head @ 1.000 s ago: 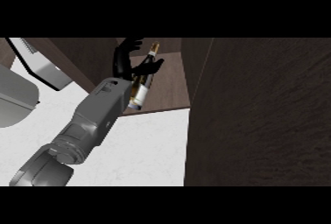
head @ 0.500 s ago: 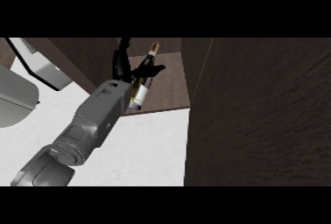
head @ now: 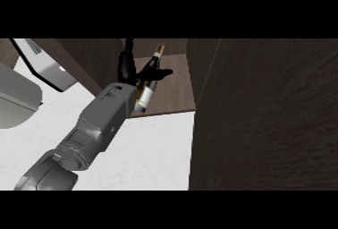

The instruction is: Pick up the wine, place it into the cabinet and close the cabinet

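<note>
From the head view we see one grey forearm [head: 99, 129] rising from the lower left edge toward the open cabinet [head: 175, 96]. By its place in the view we take it for the left arm. Its black left hand [head: 135, 71] is at the wine bottle [head: 146, 91], with the thumb crossing the bottle's shoulder and the fingers pointing straight up to the left of it, so the hand is open and not wrapped round the bottle. The bottle is tilted, neck pointing up and back into the cabinet, its pale label just above the front edge of the cabinet's shelf. We cannot tell whether its base touches the shelf. The dark cabinet door [head: 264, 116] stands open at the right. The white counter [head: 158, 147] lies below.
</note>
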{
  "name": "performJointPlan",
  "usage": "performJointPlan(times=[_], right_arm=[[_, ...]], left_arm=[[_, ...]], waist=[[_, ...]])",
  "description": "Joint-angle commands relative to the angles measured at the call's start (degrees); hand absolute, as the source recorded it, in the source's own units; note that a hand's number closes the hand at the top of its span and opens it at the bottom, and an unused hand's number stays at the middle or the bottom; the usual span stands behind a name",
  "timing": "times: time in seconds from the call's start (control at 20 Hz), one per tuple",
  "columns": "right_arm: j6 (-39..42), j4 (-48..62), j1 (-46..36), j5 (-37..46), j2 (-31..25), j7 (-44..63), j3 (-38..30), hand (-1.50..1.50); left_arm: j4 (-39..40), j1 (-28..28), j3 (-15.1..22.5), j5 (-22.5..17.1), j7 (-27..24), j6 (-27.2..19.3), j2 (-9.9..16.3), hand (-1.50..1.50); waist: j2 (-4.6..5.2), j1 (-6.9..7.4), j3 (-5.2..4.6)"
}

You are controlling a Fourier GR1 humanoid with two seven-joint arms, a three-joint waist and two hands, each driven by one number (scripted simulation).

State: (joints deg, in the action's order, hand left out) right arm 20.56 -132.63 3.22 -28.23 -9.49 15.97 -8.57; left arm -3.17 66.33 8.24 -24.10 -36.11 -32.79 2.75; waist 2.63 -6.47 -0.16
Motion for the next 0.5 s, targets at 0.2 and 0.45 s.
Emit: performJointPlan(times=[0.2,0.45], right_arm=[[-0.09,-0.85,-0.92,-1.04,-1.21,1.39,-0.56,-1.50],[-1.32,0.00,-1.35,-0.20,0.17,2.04,1.07,-1.50]], left_arm=[[-1.25,1.30,-1.19,-0.51,-2.13,0.99,-2.66,-1.50],[-3.36,-1.49,-1.97,-1.61,-6.19,3.73,-2.72,-1.50]], waist=[[-0.34,0.50,0.02],[-0.75,1.06,0.02]])
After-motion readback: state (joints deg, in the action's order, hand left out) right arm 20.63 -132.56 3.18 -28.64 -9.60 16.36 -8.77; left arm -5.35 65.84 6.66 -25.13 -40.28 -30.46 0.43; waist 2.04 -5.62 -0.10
